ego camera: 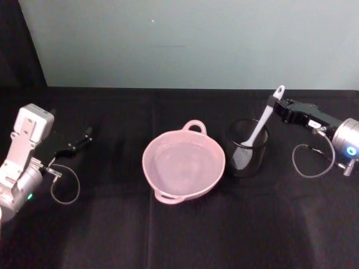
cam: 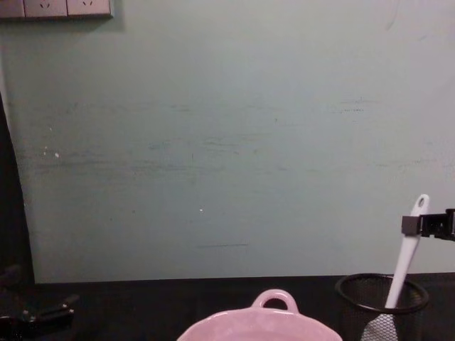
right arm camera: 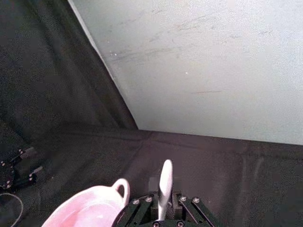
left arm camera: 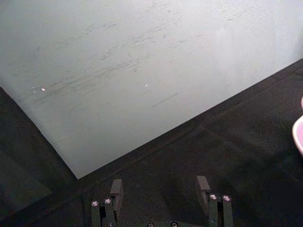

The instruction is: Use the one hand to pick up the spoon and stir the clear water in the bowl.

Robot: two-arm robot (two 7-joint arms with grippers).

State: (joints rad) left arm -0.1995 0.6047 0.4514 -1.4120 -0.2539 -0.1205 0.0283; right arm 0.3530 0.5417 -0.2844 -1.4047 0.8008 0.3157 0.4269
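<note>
The pale pink bowl (ego camera: 147,161) sits mid-table, with clear water (ego camera: 182,168) showing as a faint sheen inside. To its right, the white spoon (ego camera: 262,120) stands tilted in a black mesh cup (ego camera: 247,148), head down. My right gripper (ego camera: 274,104) reaches in from the right and is shut on the spoon's upper handle, just below the holed end. The right wrist view shows the handle (right arm camera: 165,184) pinched between the fingers, with the bowl (right arm camera: 85,208) beside it. From the chest, the spoon (cam: 406,259) rises out of the cup (cam: 384,295). My left gripper (ego camera: 87,134) rests open at far left.
A pale green wall (ego camera: 190,39) closes off the back of the black cloth-covered table (ego camera: 185,235). The mesh cup stands close against the bowl's right side. Loose cables loop beside both wrists. The left wrist view shows the left fingers (left arm camera: 116,191) held apart over bare cloth.
</note>
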